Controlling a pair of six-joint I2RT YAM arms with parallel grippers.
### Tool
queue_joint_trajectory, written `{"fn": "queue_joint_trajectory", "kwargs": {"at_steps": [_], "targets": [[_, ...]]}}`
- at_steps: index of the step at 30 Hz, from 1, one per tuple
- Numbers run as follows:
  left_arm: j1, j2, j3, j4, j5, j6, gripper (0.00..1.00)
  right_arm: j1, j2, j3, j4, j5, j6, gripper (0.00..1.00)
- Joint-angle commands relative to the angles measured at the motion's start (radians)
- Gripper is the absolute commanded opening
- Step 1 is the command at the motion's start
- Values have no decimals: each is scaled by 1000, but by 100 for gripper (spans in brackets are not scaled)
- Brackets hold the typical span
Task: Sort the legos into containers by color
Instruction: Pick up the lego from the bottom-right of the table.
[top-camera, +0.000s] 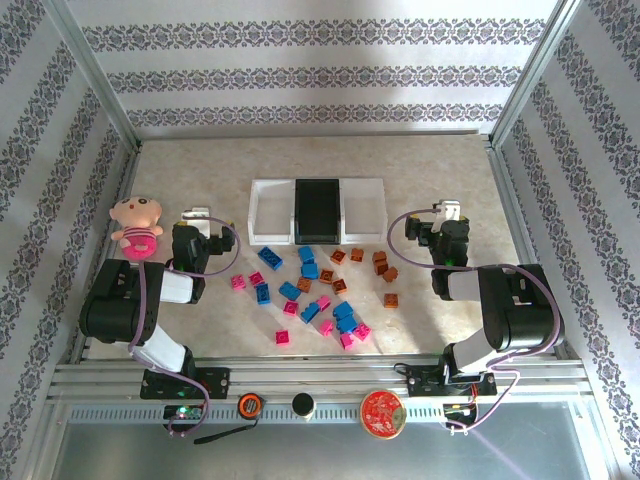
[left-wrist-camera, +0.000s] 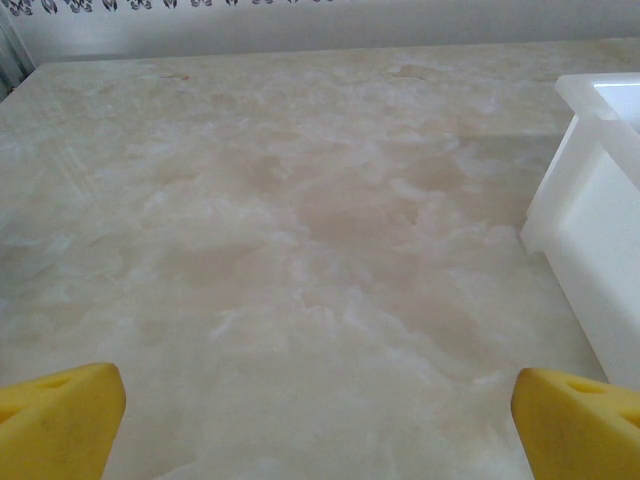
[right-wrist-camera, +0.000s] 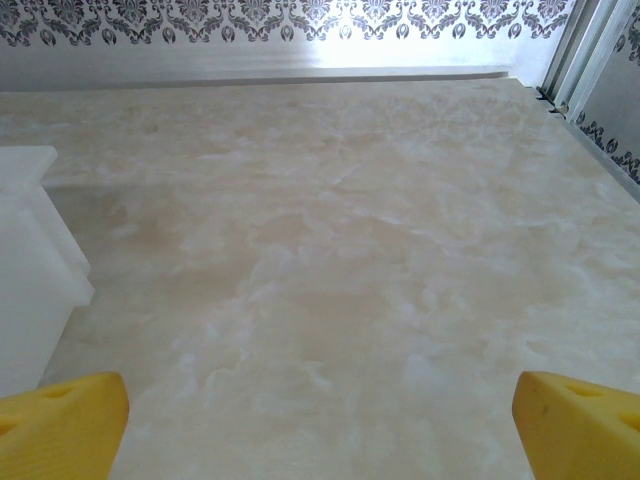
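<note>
Legos lie loose on the marble-patterned table, scattered in a broad patch in front of the containers and between the two arms. The blue ones sit mostly in the middle of the patch, the pink ones spread along its left and near edges, and the orange-brown ones gather toward its right side. The containers stand in a joined row toward the back of the table: a white tray on the left, a black one in the centre and a second white tray on the right. The left gripper hangs just left of the row, holding nothing; in its wrist view its yellow pads stand wide apart at the two lower corners, with bare tabletop between them and the wall of the white tray at the right edge. The right gripper sits to the right of the row, likewise spread wide and holding nothing; its own camera shows its pads far apart over bare table, a white tray corner at the left. A pink plush doll lies at the table's left edge, just beside the left arm and well apart from the legos.
</note>
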Motion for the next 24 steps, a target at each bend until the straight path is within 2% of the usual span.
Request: {"fn": "queue_joint_trajectory", "kwargs": {"at_steps": [1,24], "targets": [[3,3,10,13,10,20,100,-7,-4,-3,34,-12,-8,98],[5,4,13,8,10,17,99,-9,-2,-1,34,-13,-6,98]]}}
